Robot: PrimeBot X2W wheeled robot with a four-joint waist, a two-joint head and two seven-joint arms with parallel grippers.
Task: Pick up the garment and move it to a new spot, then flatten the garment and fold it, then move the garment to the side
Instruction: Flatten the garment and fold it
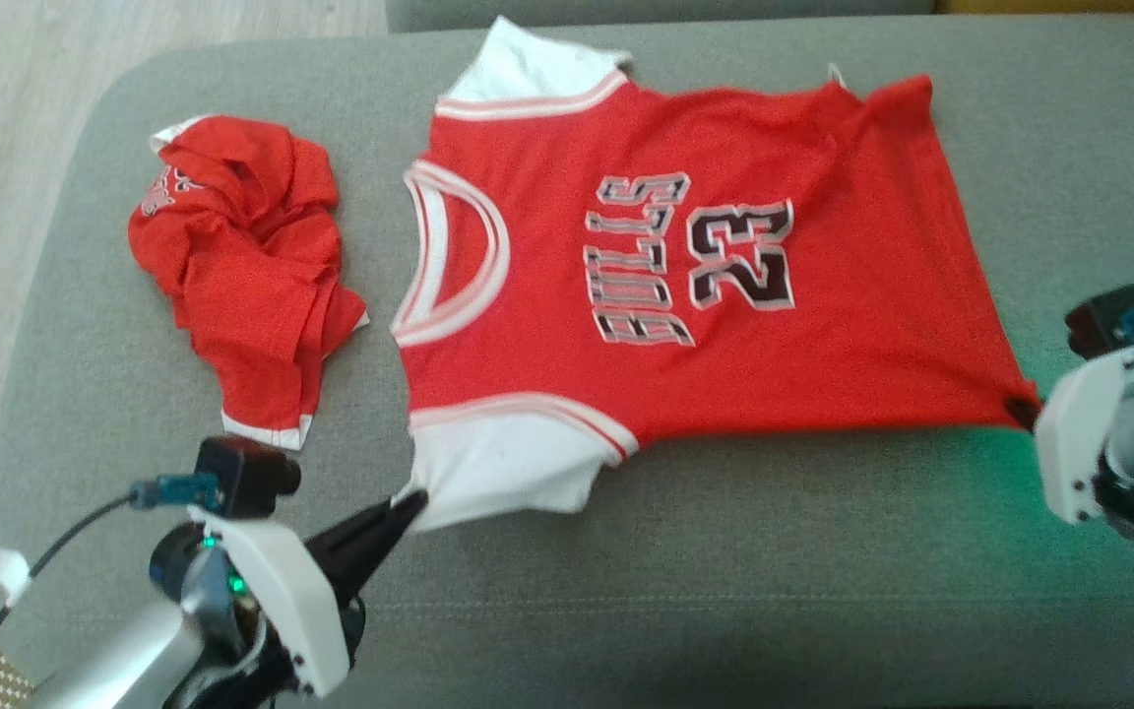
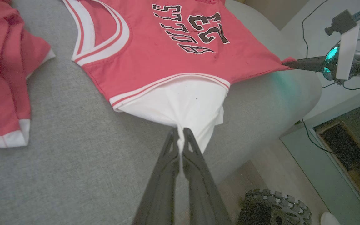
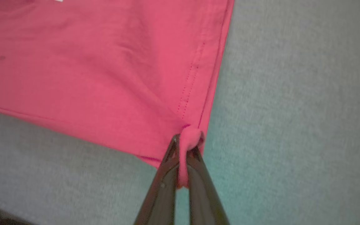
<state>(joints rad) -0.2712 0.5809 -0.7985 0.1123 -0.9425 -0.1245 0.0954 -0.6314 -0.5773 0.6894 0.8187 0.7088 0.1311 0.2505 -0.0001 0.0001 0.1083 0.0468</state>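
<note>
Red 23 jersey, seemingly taut, pinched by left hand and right hand.

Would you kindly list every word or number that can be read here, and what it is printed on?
"BULLS": on the chest of the red jersey, in black letters edged white.
"23": on the same jersey, just past the word, toward the hem.
White print on the crumpled red garment: too creased to read.
</note>
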